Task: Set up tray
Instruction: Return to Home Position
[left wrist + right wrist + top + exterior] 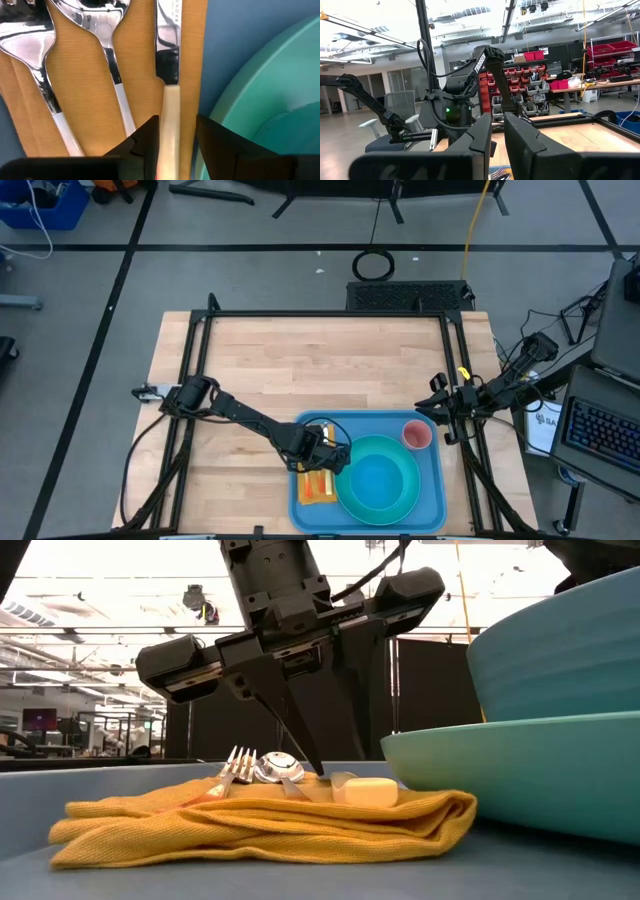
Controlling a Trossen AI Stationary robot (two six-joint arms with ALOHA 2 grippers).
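The light-blue tray [432, 485] lies at the table's near edge. On its left part an orange napkin [95, 85] carries a fork [30, 50], a spoon [107, 55] and a cream-handled knife [167, 55], side by side. My left gripper [177, 122] slants down over the napkin, open, one finger on each side of the knife's handle [365, 790]. A strip of napkin shows between the handle and the finger on the plate's side. My right gripper [440, 415] waits at the table's right side, raised, shut to a narrow slit on nothing. My left gripper comes from above, slanting down, its fingers astride the knife's cream handle [170, 107], which lies flat on the napkin. One finger [150, 137] stands right against the handle, and I cannot tell whether it touches. The other finger [215, 140] is apart from it.
A turquoise plate [352, 470] with a blue bowl [385, 485] fills the tray's middle, close beside the knife. A pink cup [417, 435] stands in the tray's far right corner. Bare wood lies beyond the tray toward the far edge.
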